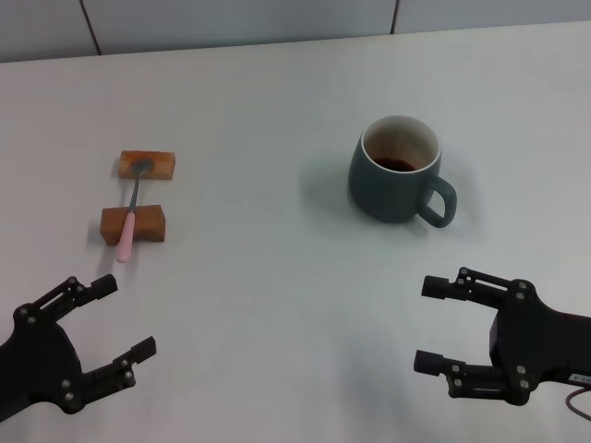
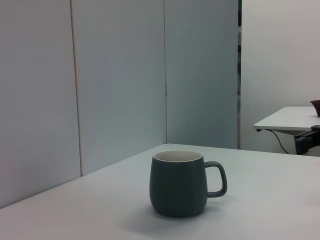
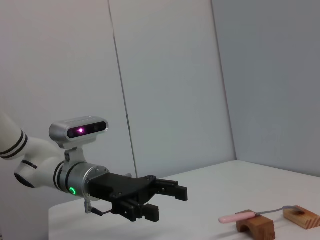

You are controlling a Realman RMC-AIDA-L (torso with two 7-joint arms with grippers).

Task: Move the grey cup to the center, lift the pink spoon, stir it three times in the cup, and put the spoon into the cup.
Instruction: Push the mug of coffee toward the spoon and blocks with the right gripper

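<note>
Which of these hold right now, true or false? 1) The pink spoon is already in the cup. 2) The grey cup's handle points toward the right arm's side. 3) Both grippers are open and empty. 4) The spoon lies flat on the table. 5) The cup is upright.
1) False. The pink spoon rests outside, left of the grey cup.
2) True. The handle sticks out on the right, toward the right gripper.
3) True. The left gripper and the right gripper hold nothing, with their fingers spread.
4) False. It is propped across two wooden blocks, bowl on the far one.
5) True. It stands on the table, dark liquid at its bottom.
</note>
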